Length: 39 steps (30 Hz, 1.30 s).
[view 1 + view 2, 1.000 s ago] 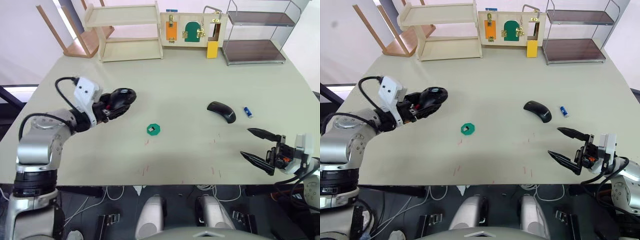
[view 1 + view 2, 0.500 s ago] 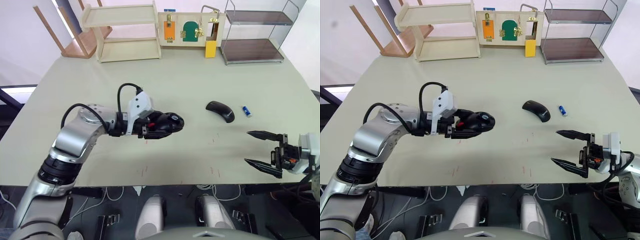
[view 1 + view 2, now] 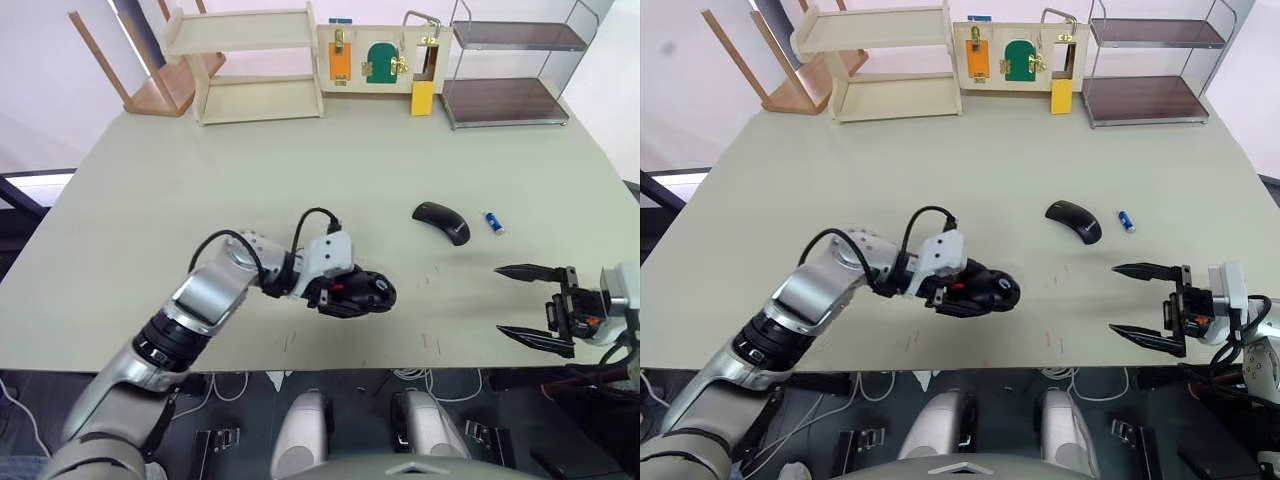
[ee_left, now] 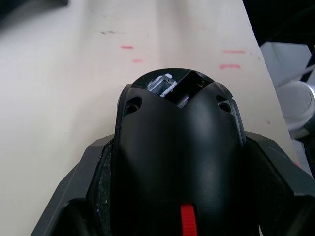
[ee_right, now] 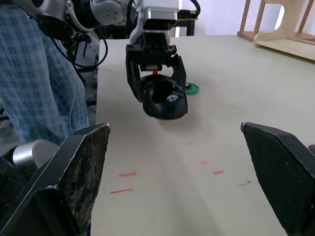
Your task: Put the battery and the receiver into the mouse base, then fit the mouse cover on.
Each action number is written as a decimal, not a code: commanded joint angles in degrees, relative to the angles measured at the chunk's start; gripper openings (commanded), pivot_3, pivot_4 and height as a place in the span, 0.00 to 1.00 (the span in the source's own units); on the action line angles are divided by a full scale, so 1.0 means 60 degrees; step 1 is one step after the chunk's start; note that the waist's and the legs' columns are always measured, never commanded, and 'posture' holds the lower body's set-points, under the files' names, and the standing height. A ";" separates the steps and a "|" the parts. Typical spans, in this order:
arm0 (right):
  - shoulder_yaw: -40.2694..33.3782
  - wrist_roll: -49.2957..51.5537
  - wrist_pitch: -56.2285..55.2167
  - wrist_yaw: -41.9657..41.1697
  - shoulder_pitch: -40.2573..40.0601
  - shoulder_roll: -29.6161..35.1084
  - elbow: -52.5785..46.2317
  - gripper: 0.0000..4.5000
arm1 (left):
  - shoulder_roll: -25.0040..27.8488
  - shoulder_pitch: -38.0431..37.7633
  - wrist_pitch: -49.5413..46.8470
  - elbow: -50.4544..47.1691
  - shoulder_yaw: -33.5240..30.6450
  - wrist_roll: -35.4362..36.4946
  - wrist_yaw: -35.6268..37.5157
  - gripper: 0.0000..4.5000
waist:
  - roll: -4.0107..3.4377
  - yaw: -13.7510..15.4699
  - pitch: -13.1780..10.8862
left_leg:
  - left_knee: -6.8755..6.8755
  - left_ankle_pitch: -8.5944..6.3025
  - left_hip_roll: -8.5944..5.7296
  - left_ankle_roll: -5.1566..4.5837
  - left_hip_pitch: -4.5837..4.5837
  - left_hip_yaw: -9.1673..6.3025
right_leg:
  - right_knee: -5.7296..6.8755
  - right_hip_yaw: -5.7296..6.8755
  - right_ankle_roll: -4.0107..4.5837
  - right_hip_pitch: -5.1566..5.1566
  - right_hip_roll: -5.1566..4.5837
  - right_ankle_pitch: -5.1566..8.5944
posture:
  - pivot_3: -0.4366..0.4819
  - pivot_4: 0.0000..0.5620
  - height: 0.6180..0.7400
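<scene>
My left gripper (image 3: 366,294) is shut on the mouse base (image 3: 372,292), a black oval shell with red parts, held low over the table near the front middle. In the left wrist view the mouse base (image 4: 179,157) sits between both fingers (image 4: 86,196), with its open compartment facing away. The mouse cover (image 3: 442,221), a glossy black shell, lies to the right of it. Just to the right of the cover lies the small blue battery (image 3: 493,222). My right gripper (image 3: 535,310) stands open near the front right edge, with nothing between its fingers (image 5: 83,167). The receiver is out of view.
A small green piece (image 5: 192,88) lies on the table behind the held base. A wooden shelf (image 3: 255,60), a latch board (image 3: 385,55) and a wire rack (image 3: 510,70) line the far edge. A person in plaid trousers (image 5: 39,73) stands at the table's left side.
My left arm has carried the mouse base from the left side of the table to the right and toward the front edge. The right gripper has stayed open and barely shifted.
</scene>
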<state>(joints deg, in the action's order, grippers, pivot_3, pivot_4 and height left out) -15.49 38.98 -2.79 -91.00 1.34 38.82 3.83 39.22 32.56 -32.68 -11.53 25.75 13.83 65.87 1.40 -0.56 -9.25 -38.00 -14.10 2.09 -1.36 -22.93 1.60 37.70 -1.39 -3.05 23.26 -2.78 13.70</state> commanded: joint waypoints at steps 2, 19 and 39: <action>-0.0136 0.0083 -0.0177 -0.0185 -0.0061 -0.0039 0.0041 1.00 | -0.0535 -0.0072 0.0188 0.0157 0.0180 -0.0392 -0.0404 0.65 | -0.0001 -0.0002 -0.0001 | -0.0008 0.0000 0.0000 0.0000 0.0000 -0.0001 | 0.0005 0.0000 0.0000 0.0000 0.0000 0.0000 | 0.48 0.27 1.00; -0.0373 -0.0749 -0.0095 0.1970 -0.0020 -0.0186 0.0363 1.00 | -0.0902 -0.0330 0.0150 0.0629 0.0821 -0.1426 -0.0561 0.65 | -0.0010 0.0000 0.0001 | -0.0045 0.0000 0.0003 -0.0001 0.0003 0.0000 | 0.0028 -0.0006 0.0001 -0.0004 0.0002 0.0001 | 0.48 0.27 1.00; 0.0176 -0.3210 0.3133 0.9107 0.3735 -0.0525 0.3084 1.00 | -0.1313 -0.0110 -0.0210 0.0815 0.0886 -0.1534 -0.0477 0.65 | -0.0036 0.0061 0.0007 | -0.0054 0.0000 -0.0002 -0.0002 -0.0001 0.0023 | 0.0022 -0.0027 0.0012 -0.0004 -0.0003 -0.0002 | 0.48 0.27 1.00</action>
<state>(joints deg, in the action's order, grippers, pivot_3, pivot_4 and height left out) -14.55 21.53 16.20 -37.93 22.78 35.15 21.69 31.78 31.82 -33.33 -7.26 29.76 5.41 62.69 1.19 -0.19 -9.21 -38.31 -14.11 2.09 -1.37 -22.94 1.72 37.82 -1.54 -2.98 23.23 -2.79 13.68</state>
